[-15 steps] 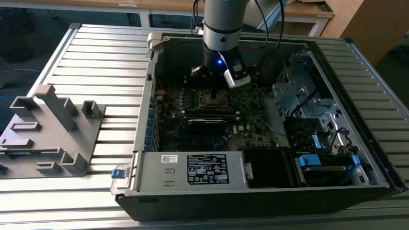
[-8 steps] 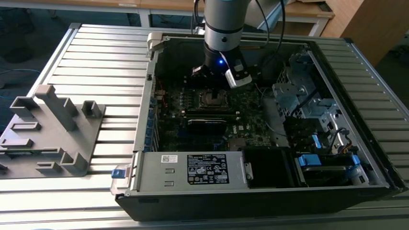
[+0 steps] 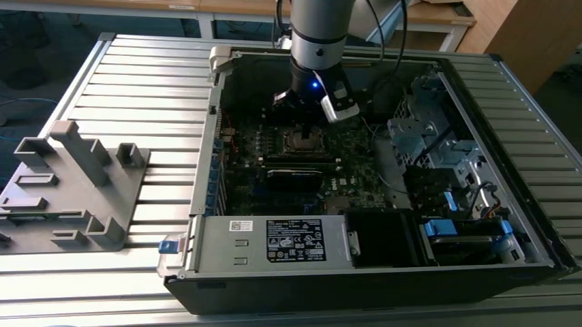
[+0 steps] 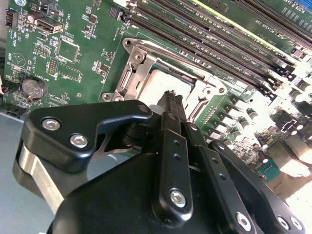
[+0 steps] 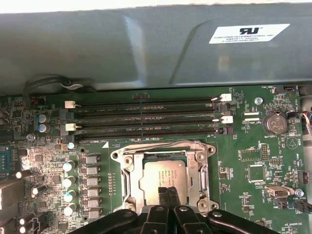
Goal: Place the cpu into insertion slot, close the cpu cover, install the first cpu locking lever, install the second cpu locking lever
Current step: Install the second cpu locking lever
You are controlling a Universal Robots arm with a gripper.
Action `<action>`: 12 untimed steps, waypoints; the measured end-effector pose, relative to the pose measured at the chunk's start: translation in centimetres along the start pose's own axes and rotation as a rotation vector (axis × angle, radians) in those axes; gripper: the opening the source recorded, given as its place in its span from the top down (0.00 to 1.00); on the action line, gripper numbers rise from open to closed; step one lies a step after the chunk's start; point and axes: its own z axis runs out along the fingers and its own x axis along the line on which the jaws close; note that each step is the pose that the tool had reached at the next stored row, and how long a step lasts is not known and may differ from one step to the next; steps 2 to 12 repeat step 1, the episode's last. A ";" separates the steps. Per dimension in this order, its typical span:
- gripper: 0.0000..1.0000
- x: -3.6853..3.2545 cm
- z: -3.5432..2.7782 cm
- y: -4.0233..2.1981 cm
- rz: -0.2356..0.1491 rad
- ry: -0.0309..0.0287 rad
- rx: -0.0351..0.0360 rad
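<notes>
Gripper sat low centre of the first wrist view, fingers pressed together with no gap showing between the tips and nothing seen held, tips directly over the near edge of the cpu. Cpu lay flat inside the insertion slot, centre-bottom of that frame, dull metal top visible through the window of the cpu cover, which looked down over the chip rather than standing up, so placing seemed done and cover looked closed or nearly so. In the second wrist view the same tips were at frame centre just over the cpu, cover frame up and left of them; whether the tips touched the chip or cover, could not tell. Exterior view: arm came down from top centre, gripper just above the socket in the middle of the open computer case, grey fixture block at frame left well apart. Memory slots ran across mid-frame in the first wrist view, just beyond the socket. Judged step was cover press or lever work; doing it well likely meant pushing straight down on the metal frame, not the chip top, and keeping clear of the memory slots
</notes>
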 end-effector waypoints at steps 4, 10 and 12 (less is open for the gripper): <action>0.89 0.00 -0.01 0.00 0.000 0.0000 0.0000; 0.89 0.00 -0.01 0.00 0.000 0.0000 0.0000; 0.89 0.00 -0.01 0.00 0.000 0.0000 0.0000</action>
